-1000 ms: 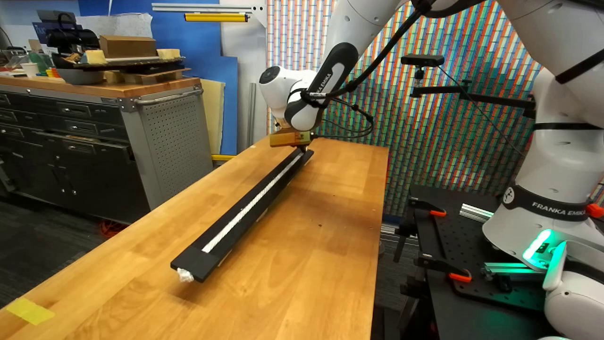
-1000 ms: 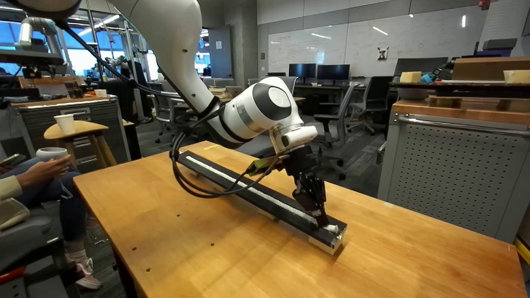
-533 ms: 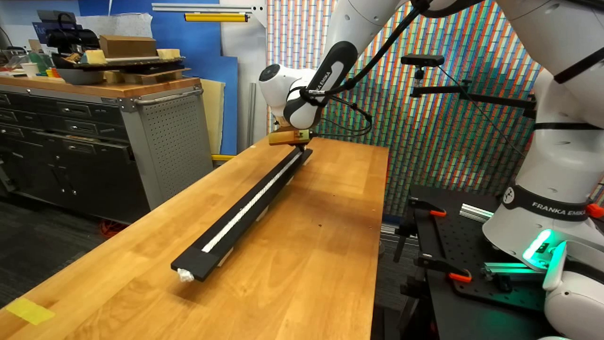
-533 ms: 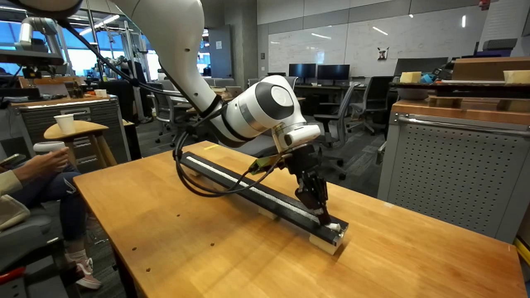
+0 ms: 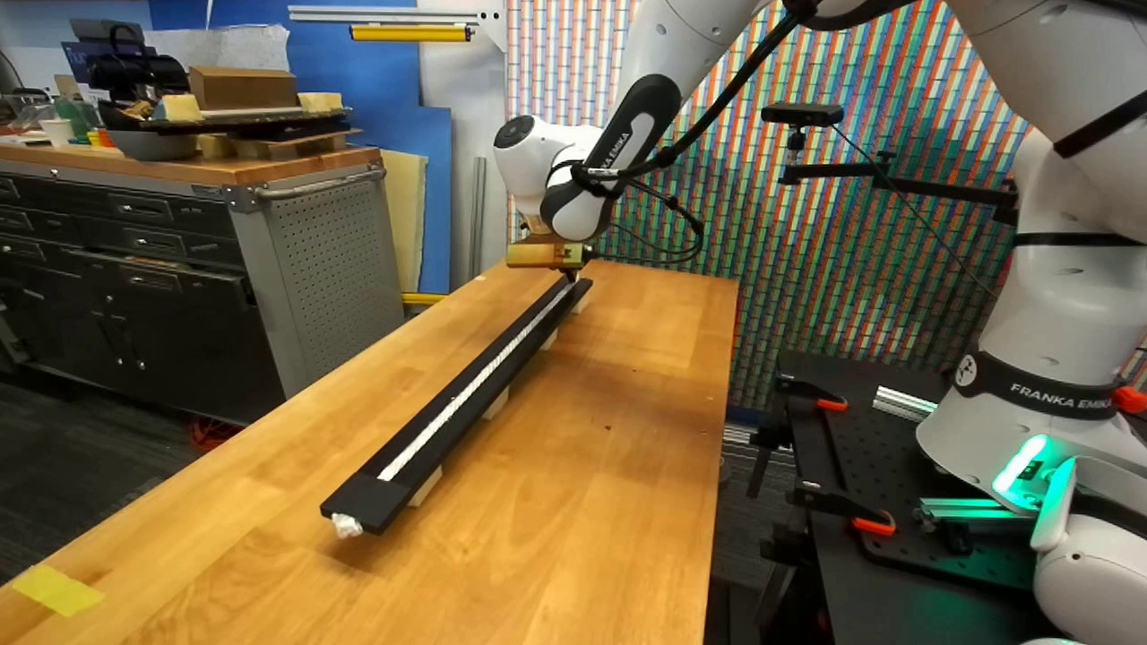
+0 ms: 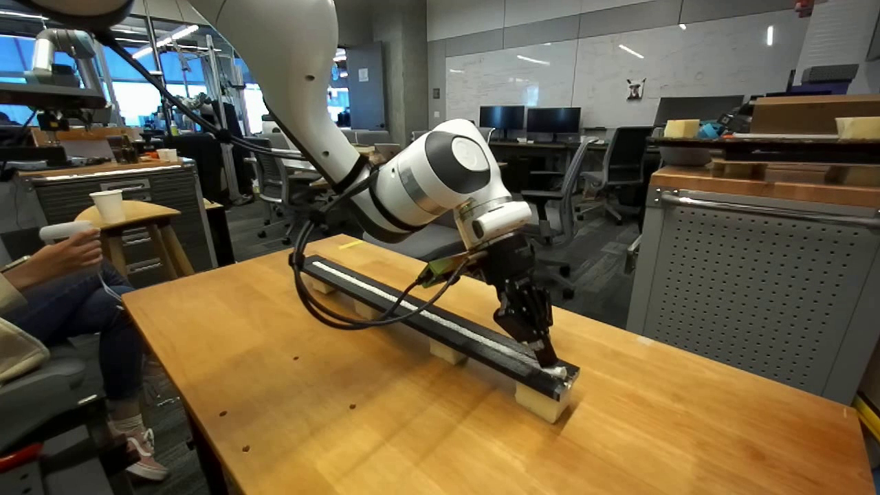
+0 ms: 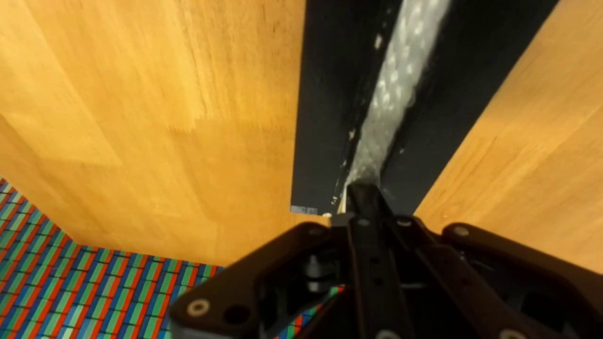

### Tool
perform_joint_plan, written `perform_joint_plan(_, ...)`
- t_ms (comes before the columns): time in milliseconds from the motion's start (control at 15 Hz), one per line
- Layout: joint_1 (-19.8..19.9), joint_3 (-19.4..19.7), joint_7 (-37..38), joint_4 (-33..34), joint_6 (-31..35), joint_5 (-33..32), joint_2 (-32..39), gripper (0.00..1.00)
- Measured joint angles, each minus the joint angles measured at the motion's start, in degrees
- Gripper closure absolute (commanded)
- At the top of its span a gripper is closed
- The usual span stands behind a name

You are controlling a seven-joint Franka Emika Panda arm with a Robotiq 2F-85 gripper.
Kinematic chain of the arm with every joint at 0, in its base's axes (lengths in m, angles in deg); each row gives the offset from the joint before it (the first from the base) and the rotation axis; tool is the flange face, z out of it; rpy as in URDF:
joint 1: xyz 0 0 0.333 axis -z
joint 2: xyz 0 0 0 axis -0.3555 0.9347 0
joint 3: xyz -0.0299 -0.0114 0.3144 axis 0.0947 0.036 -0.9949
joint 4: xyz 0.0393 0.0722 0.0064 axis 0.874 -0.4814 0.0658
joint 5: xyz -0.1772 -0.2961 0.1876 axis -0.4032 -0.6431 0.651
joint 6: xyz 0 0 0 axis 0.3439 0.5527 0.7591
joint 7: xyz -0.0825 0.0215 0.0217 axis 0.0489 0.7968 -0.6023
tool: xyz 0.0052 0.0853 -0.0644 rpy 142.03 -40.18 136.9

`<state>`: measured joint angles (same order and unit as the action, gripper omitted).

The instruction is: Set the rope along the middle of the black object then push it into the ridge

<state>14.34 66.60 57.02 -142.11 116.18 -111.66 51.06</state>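
The black object (image 5: 367, 493), a long straight bar, stretches along the wooden table in both exterior views. The white rope (image 7: 398, 75) lies lengthwise down the bar's middle, in the ridge (image 7: 358, 117), whose dark edge shows beside it in the wrist view. A white rope end sticks out at just one end of the bar, the near end in an exterior view. My gripper (image 6: 548, 361) is shut, leaning, its tip down on the rope close to the other end of the bar. In the wrist view the fingertips (image 7: 363, 192) cover the rope just before that end; what lies beneath is hidden.
Pale wooden blocks (image 6: 542, 402) hold the bar off the table (image 5: 618, 520). A black cable (image 6: 337, 313) loops from the arm beside the bar. Yellow tape (image 5: 58, 589) marks a table corner. A seated person (image 6: 69, 289) and a metal cart (image 6: 749, 289) are beside the table.
The fingertips have slid along the rope toward the bar's end, and less rope shows beyond them. The bar has risen slightly, with more of the blocks showing. The gripper stays shut.
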Motion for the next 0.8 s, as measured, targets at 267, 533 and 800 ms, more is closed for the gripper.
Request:
perform_joint_plan(267,-0.1,1.5,4.3,-0.1,1.1,-1.2,0.0,1.0)
perform_joint_plan(533,-0.1,1.9,6.5,-0.1,1.1,-1.7,0.2,1.0)
perform_joint_plan(800,-0.1,1.9,6.9,-0.1,1.1,-1.7,0.5,1.0)
